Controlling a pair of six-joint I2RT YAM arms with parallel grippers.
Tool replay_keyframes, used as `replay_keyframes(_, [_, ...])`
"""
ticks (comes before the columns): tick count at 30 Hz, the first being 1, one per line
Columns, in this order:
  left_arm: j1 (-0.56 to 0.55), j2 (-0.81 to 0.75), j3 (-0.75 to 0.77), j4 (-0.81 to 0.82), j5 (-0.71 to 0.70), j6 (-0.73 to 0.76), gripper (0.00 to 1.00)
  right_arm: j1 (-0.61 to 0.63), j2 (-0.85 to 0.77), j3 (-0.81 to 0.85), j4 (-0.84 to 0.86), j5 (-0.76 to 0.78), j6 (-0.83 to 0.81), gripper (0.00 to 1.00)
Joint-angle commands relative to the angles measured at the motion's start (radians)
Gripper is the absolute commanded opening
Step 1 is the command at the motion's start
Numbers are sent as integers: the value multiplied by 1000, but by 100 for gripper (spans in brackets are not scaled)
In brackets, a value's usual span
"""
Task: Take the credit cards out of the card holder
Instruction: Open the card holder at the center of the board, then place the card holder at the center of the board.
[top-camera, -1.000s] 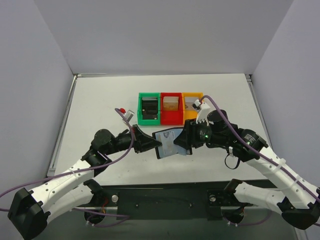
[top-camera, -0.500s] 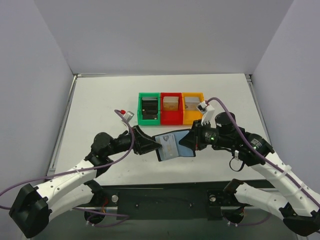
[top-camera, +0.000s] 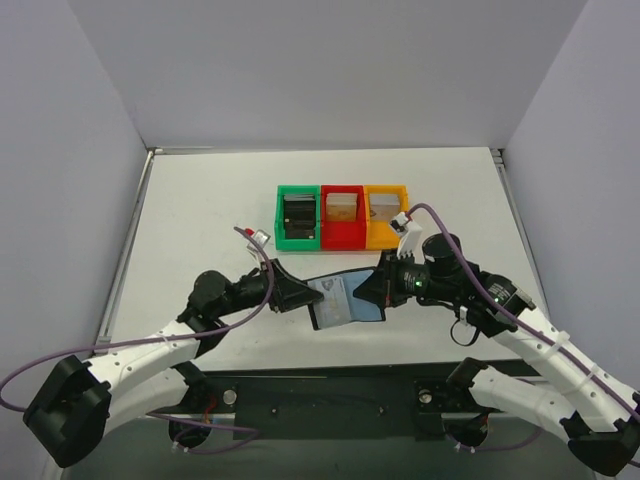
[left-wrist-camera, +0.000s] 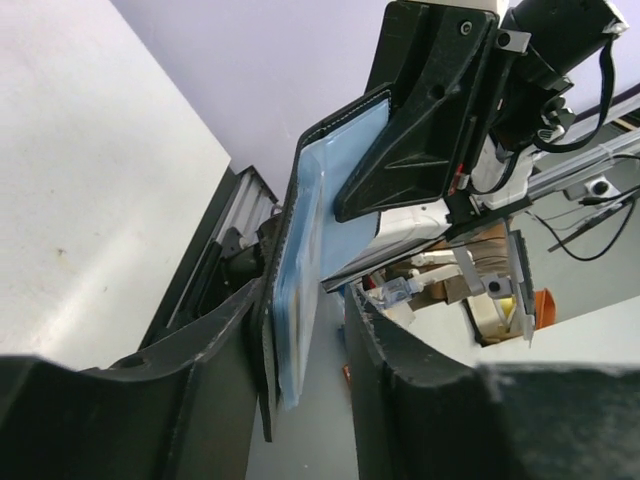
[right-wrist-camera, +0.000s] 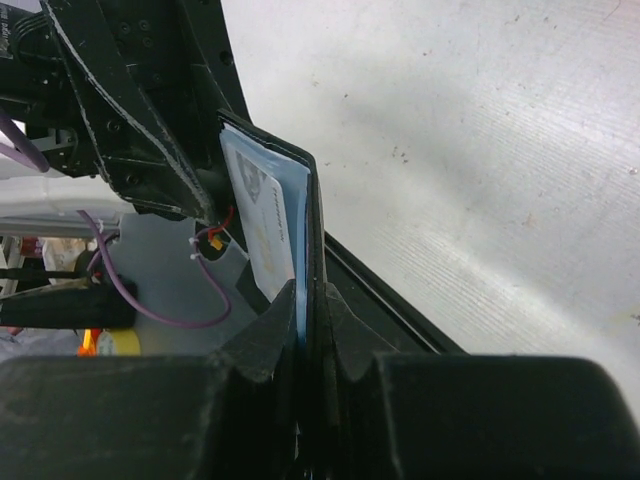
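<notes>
The black card holder (top-camera: 352, 306) hangs open above the table between my two grippers, its grey-blue inner pockets facing up. A pale card (top-camera: 329, 291) lies in its left half. My right gripper (top-camera: 376, 291) is shut on the right edge; in the right wrist view (right-wrist-camera: 308, 295) the jaws clamp the black cover (right-wrist-camera: 317, 215), with the pale card (right-wrist-camera: 260, 225) standing out of the pocket. My left gripper (top-camera: 305, 298) straddles the left edge. In the left wrist view (left-wrist-camera: 305, 300) one finger lies against the holder's back (left-wrist-camera: 312, 205) and a gap shows at the other finger.
Green (top-camera: 281, 215), red (top-camera: 343, 240) and yellow (top-camera: 381, 240) bins stand in a row behind the holder, each with a stack inside. The black base rail (top-camera: 330, 385) runs along the table's near edge. Purple cables loop off both arms.
Both grippers and the card holder have shifted slightly toward the near edge. The right arm has swung a little. The right gripper has closed on the holder.
</notes>
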Motion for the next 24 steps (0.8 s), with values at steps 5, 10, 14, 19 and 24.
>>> replay_keyframes(5, [8,52,-56,69,-53,32,33,-7,-35,-123,177,-25,61,0])
replay_keyframes(10, [6,78,-71,78,-61,33,37,-6,-55,-154,193,-33,63,0])
replay_keyframes(14, [6,98,-74,72,-69,47,39,-7,-68,-177,190,-15,60,0])
replay_keyframes(19, [6,122,-90,29,-95,79,30,-7,-52,-255,198,33,38,0])
replay_keyframes(24, [6,141,-116,-23,-129,93,31,-7,-26,-349,252,65,31,0])
